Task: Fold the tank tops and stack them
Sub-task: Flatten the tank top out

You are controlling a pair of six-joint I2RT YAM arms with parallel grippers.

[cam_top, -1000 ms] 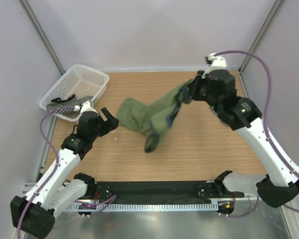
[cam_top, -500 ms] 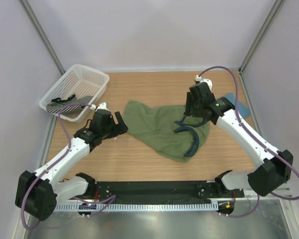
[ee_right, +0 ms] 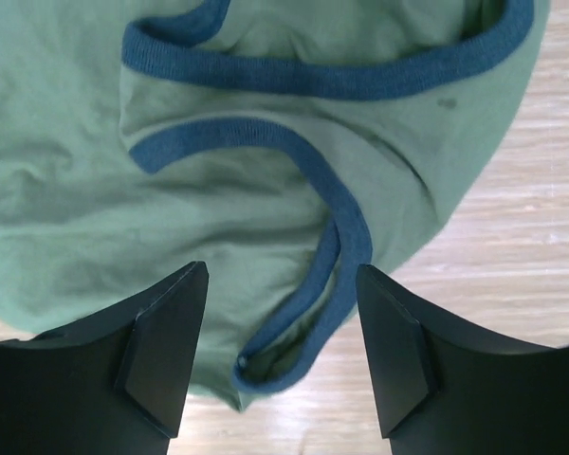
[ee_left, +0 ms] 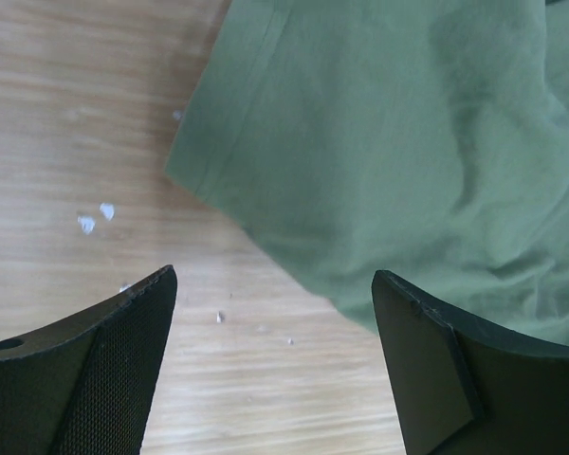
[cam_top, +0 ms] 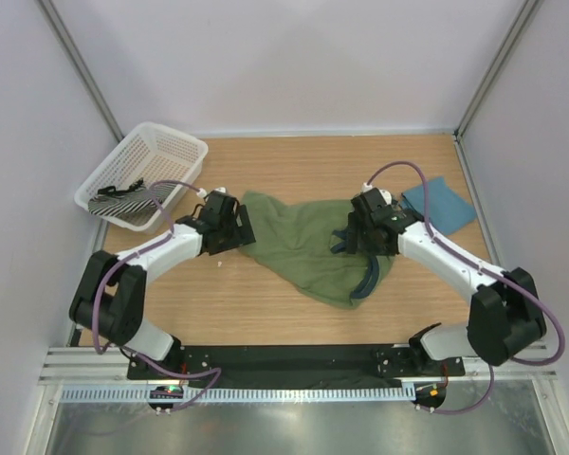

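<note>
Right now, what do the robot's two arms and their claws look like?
Both arms, the left arm and the right arm, have white shells with black joints and bases. A thin purple cable runs along each. The left gripper and right gripper are black, each with two wedge-shaped fingers, the left ones finely textured.

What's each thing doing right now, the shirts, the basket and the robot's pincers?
Olive-green tank top: spread rumpled, unfolded.
Teal-blue tank top: flat, looks folded.
Basket: upright, something dark inside.
Left pincer: open, over the green top's edge.
Right pincer: open, over the navy trim.
</note>
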